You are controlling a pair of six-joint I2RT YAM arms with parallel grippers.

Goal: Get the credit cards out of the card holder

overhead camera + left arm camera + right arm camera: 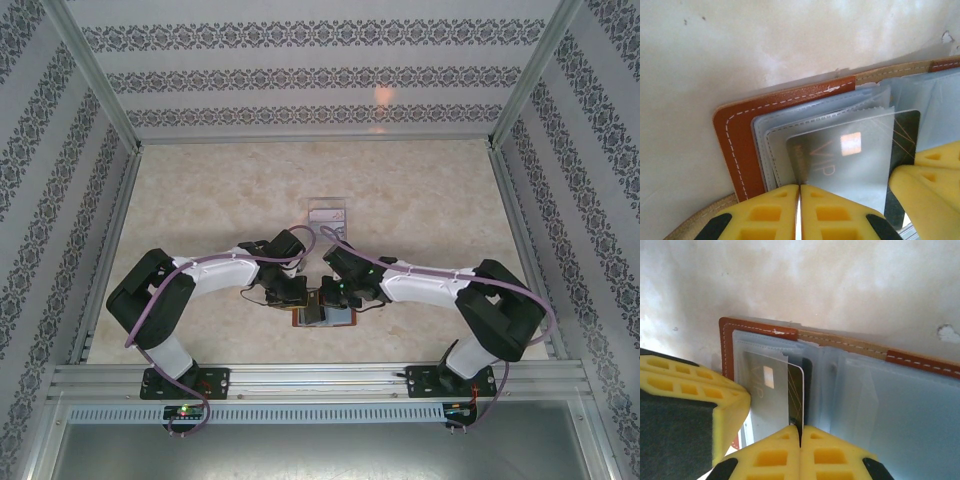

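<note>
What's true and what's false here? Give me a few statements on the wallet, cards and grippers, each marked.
1. The wallet lies open on the table. True.
2. Both grippers are open. False: the left gripper and right gripper are shut.
3. A loose card lies on the table beyond the wallet. True.
4. The wallet's pockets are empty. False: a VIP card sits in one.

The card holder [737, 145] lies open on the worktop [420, 200] near its front edge, with a credit card [796, 385] partly inside its pocket.
</note>
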